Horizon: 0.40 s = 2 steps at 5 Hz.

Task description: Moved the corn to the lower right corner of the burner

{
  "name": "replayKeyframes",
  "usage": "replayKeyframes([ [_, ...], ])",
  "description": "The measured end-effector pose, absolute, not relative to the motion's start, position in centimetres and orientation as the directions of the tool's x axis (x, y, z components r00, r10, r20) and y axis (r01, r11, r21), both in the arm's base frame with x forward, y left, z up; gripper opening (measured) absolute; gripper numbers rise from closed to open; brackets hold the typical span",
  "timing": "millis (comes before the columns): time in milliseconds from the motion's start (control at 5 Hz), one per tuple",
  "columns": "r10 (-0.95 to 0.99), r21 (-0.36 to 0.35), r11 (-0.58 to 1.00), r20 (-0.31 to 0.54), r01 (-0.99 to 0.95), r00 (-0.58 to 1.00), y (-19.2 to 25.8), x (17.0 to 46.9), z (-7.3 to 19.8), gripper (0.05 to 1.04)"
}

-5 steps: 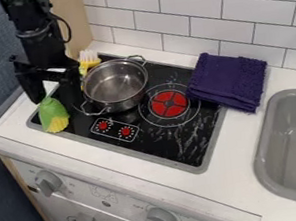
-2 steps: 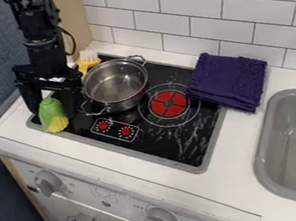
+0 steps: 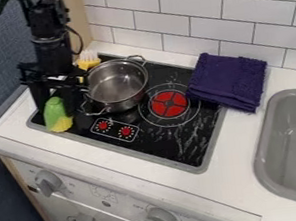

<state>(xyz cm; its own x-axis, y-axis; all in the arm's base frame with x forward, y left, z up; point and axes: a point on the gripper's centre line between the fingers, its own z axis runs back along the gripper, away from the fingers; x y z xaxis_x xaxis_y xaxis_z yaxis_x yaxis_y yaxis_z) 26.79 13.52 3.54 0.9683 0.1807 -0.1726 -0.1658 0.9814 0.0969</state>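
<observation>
My pincer (image 3: 57, 106) and the corn (image 3: 55, 113) have edged right at the stove's (image 3: 160, 144) left corner, gripped or loose I can't tell, with the near right corner still well off.

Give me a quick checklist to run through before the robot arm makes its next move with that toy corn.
1. Gripper at the corn: ok, it is right down around it.
2. Corn securely held: cannot tell from this view.
3. Corn at the stovetop's lower right corner: not ok, it is near the lower left one.
4. Comfortable room between gripper and pot: not ok, they look close; lifting before moving across may be wise.
5. Towel away from the target corner: ok, it lies toward the back right.
</observation>
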Motion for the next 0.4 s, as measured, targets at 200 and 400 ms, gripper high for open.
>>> replayKeyframes([
  [200,0.185,0.111,0.977,-0.029,-0.180,0.982,11.2,27.8,7.7,0.646],
  [400,0.138,0.054,0.989,-0.004,-0.138,0.990,6.7,29.2,10.1,0.645],
])
